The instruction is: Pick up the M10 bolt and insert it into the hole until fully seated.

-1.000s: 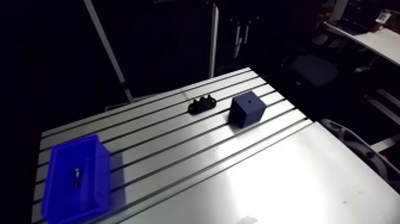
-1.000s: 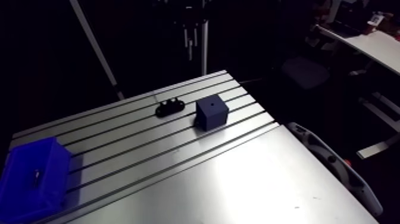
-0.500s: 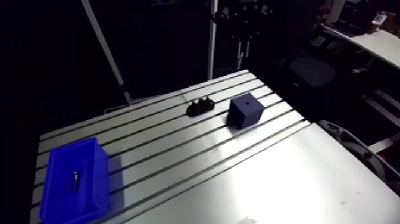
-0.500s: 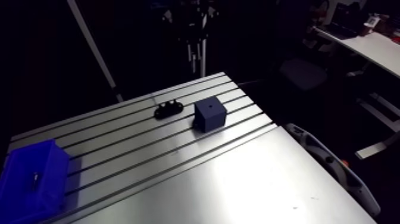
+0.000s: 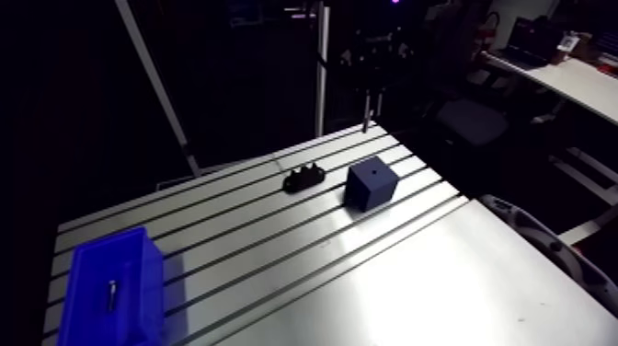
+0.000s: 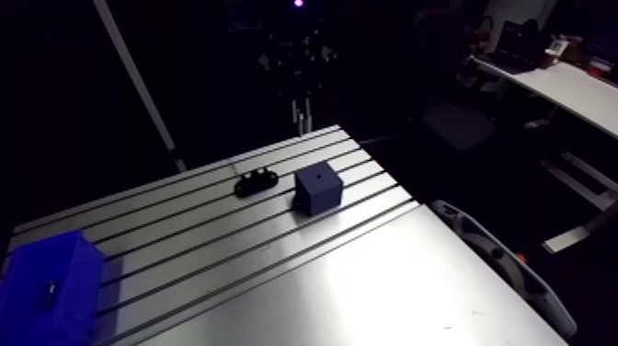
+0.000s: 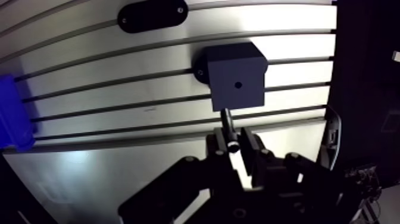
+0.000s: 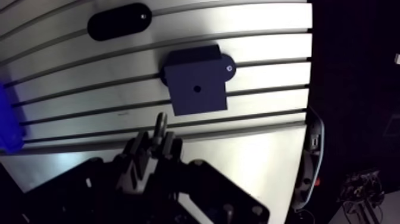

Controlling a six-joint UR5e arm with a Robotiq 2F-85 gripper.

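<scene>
Steel bolt (image 7: 228, 121) in gripper (image 7: 234, 146), pointing dwn twd block (image 7: 237, 77).

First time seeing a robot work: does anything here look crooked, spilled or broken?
Nothing stands out. The blue block sits flat on the table, the bin stands upright, and the gripper holds a bolt just short of the block.

counter (image 5: 414, 276): shiny silver-grey with long thin dark stripes | block (image 5: 371, 183): dark blue, one tiny black dot on top | box (image 5: 152, 299): bright blue all over | small piece (image 5: 110, 294) in box: pale grey | bumpy part (image 5: 306, 176): black | bolt (image 7: 228, 122): dark grey, white shine | fingers (image 7: 253, 149): black
</scene>
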